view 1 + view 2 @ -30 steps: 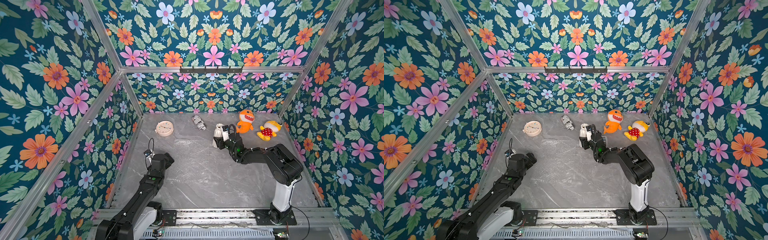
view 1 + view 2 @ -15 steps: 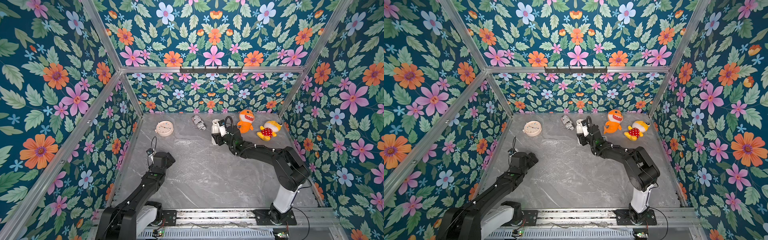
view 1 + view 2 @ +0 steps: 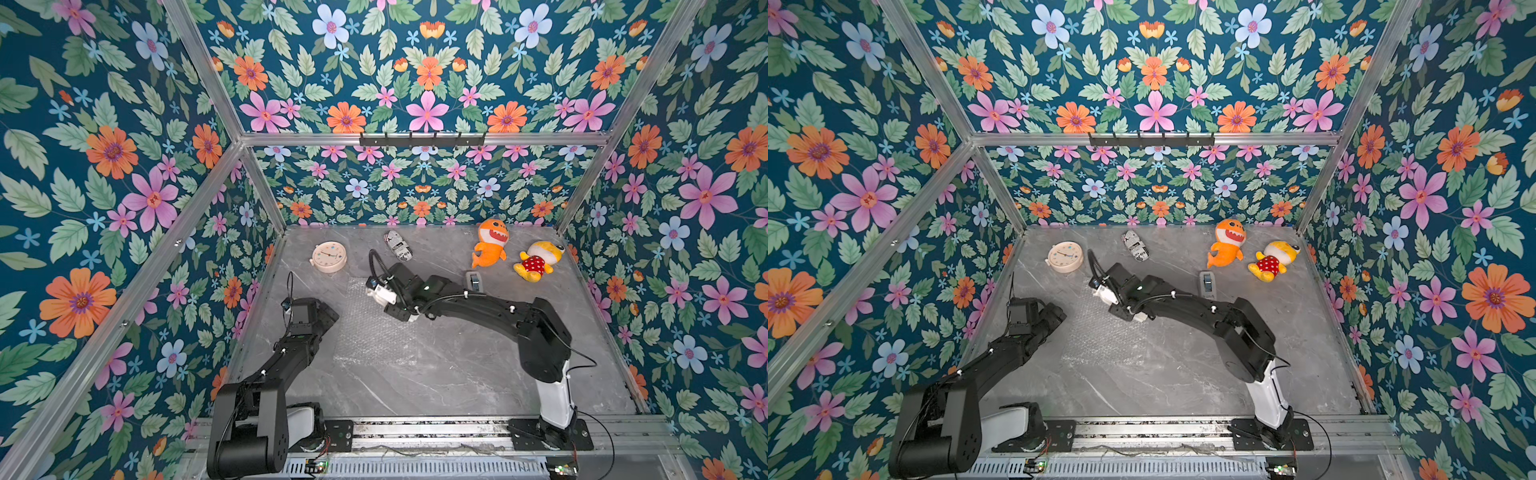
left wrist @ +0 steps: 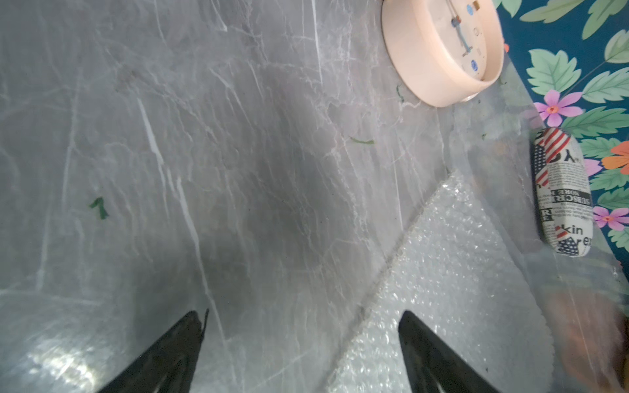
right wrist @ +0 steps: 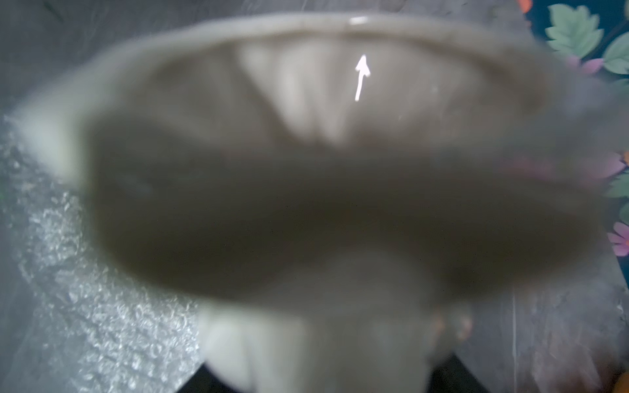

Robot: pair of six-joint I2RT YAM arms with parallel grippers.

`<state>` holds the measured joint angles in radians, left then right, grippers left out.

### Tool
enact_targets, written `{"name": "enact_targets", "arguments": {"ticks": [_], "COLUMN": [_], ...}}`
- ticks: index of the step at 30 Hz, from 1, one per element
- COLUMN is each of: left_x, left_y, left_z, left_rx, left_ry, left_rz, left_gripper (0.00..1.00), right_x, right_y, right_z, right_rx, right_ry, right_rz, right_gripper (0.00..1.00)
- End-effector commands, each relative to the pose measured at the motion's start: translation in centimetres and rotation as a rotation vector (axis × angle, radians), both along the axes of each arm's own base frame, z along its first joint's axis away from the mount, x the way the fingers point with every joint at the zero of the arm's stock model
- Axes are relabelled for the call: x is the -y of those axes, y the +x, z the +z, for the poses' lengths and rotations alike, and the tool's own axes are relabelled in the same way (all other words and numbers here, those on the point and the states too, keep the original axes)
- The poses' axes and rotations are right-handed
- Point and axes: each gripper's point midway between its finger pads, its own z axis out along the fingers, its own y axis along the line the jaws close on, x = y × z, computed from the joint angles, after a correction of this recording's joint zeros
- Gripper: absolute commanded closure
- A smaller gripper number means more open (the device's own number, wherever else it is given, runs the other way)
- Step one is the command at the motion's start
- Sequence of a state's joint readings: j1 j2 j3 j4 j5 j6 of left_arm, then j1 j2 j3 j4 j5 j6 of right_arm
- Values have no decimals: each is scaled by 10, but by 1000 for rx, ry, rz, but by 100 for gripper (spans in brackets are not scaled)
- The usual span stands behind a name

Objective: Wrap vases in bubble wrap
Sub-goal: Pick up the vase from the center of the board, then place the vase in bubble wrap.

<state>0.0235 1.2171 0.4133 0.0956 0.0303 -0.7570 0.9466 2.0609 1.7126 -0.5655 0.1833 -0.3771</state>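
Over the far corner of the bubble wrap (image 3: 374,336), right gripper (image 3: 394,296) jaws are pinching the vase (image 3: 377,293), so placing step I reckon. Needs lowering gently next; left gripper (image 4: 303,320) jaws spread nearby.

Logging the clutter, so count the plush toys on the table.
2. An orange plush shark lies by the back wall; a yellow plush toy with a red spotted body lies beside it, nearer the right wall. More could be hidden from view.
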Motion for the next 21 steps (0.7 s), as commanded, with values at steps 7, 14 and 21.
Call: {"name": "enact_targets", "arguments": {"ticks": [7,14,21], "left_x": [-5,-4,-8], "left_y": [-14,-14,-20], "left_z": [-11,-10,-9], "left_rx": [-51,-56,-71], "left_ry": [-14,-19,-1], "left_rz": [-4,-14,-3], "left_gripper": [9,10,10], "right_x": [-8,-18,-28], "right_y": [-31,-39,-40], "right_z": [-49,-82,-100], "right_rx": [-41,-105,-124], "right_ry": [-332,-315,-240], "right_rz": [189,202,203], "right_gripper": [62,59,47]}}
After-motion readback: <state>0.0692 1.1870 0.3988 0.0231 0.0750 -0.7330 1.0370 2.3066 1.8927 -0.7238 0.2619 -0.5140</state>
